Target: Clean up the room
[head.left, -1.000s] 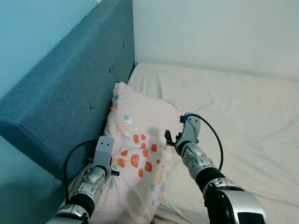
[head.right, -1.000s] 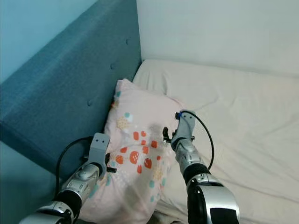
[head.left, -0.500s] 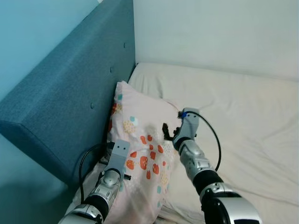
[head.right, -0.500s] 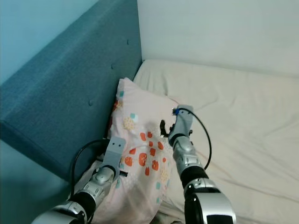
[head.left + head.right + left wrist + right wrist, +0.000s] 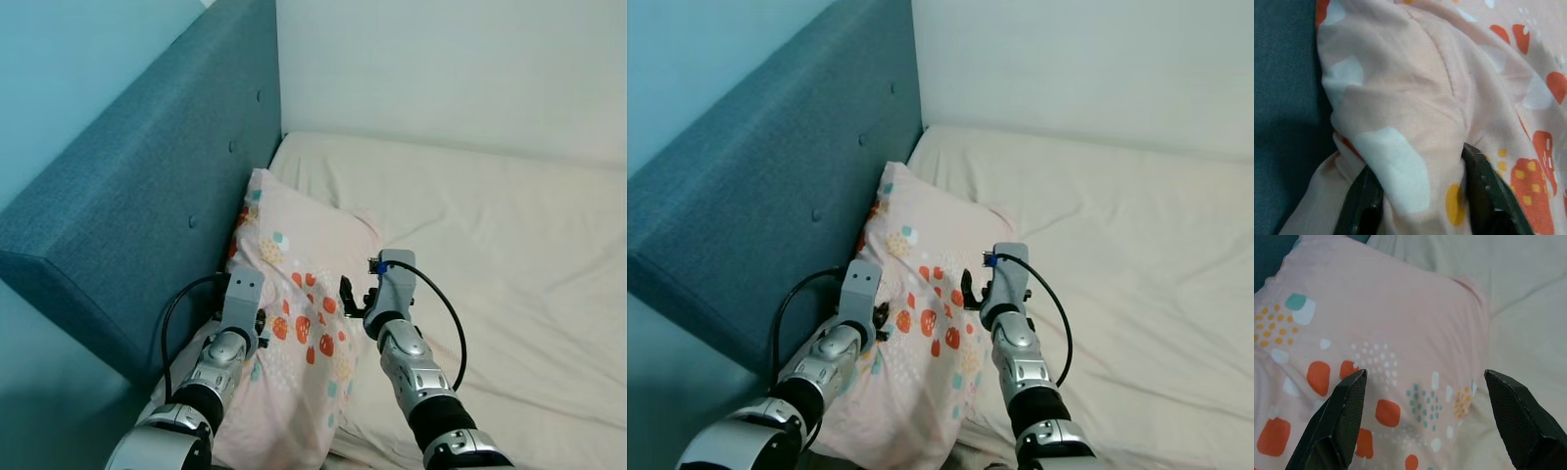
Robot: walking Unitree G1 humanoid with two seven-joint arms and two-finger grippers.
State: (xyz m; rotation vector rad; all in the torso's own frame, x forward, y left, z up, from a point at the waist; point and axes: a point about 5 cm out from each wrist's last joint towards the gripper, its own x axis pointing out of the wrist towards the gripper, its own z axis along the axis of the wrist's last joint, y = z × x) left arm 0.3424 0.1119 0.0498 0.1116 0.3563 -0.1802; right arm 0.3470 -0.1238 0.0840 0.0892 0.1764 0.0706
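Between left gripper (image 5: 1420, 191) fingers, pillow (image 5: 294, 323) fold

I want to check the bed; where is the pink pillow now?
The pink pillow lies on the bed's left side, against the blue headboard, on the cream sheet, between the left gripper and right gripper.

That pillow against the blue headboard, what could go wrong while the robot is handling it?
The left gripper pinches just a fold of the pillow cover, so the fabric might slip out or stretch if pulled hard. The right gripper is open above the pillow, holding nothing, so the load likely hangs on one side and could sag. The pillow leans on the headboard and may topple onto the mattress if released.
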